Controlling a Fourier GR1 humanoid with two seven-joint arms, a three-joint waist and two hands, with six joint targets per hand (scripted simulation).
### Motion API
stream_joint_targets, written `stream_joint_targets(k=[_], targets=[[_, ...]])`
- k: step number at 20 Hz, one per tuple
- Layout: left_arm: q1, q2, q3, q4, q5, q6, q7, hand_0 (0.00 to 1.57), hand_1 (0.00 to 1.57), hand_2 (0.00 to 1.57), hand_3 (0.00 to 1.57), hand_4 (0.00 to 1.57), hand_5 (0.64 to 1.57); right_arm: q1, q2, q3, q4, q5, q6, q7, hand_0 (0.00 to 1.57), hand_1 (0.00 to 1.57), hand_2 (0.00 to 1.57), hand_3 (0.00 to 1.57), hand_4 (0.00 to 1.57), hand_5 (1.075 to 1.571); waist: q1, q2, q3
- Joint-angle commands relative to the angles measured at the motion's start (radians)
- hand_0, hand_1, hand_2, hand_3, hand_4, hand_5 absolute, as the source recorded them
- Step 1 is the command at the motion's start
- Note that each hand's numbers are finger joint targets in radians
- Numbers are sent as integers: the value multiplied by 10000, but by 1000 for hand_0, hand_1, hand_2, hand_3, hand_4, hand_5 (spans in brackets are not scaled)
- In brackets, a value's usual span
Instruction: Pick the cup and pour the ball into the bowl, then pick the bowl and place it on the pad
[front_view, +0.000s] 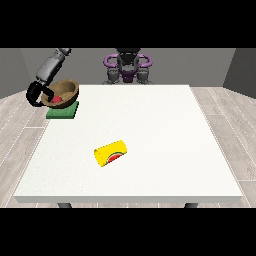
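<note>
Currently: hand at the view's left (36, 93) curled round wooden bowl (67, 89) rim, red ball (57, 100) inside, above green pad (62, 111); yellow cup (111, 153) lying on bench (150, 130), no legible writing.

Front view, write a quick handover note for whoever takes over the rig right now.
Hand at the view's left: fingers curled on the brown wooden bowl's rim.
Other hand: not visible.
Bowl, tilted, sits over the green square pad at the table's corner; red ball inside.
Yellow cup lies on its side mid-table.
Done: pour.
Left: settle the bowl, let go.
</note>
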Motion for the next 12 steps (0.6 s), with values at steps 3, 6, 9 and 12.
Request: stream_joint_targets(k=[3, 6, 9, 12], targets=[[-212, 648, 391, -407, 366, -63, 280, 0, 0, 0, 0, 0, 1521, -24, -726, -1050, 965, -636, -533, 187, 1571, 1571, 1571, 1571, 504, 1561, 160, 709, 11], [141, 135, 300, -768, 492, 46, 199, 0, 0, 0, 0, 0, 1515, -173, -1122, -1126, 1091, -632, -500, 130, 1054, 1054, 1088, 1028, 0, 1545, 209, 758, 9], [81, 460, 418, -802, 511, -27, 115, 0, 0, 0, 0, 0, 1519, -542, -1352, -1295, 1143, -803, -491, 319, 726, 726, 649, 1040, 0, 1539, 255, 1031, 6], [380, 345, 327, -1106, 687, -49, 482, 0, 0, 0, 0, 0, 1514, -126, -954, -1093, 1321, -593, -766, 29, 685, 685, 559, 952, 0, 1531, 322, 493, 5]])
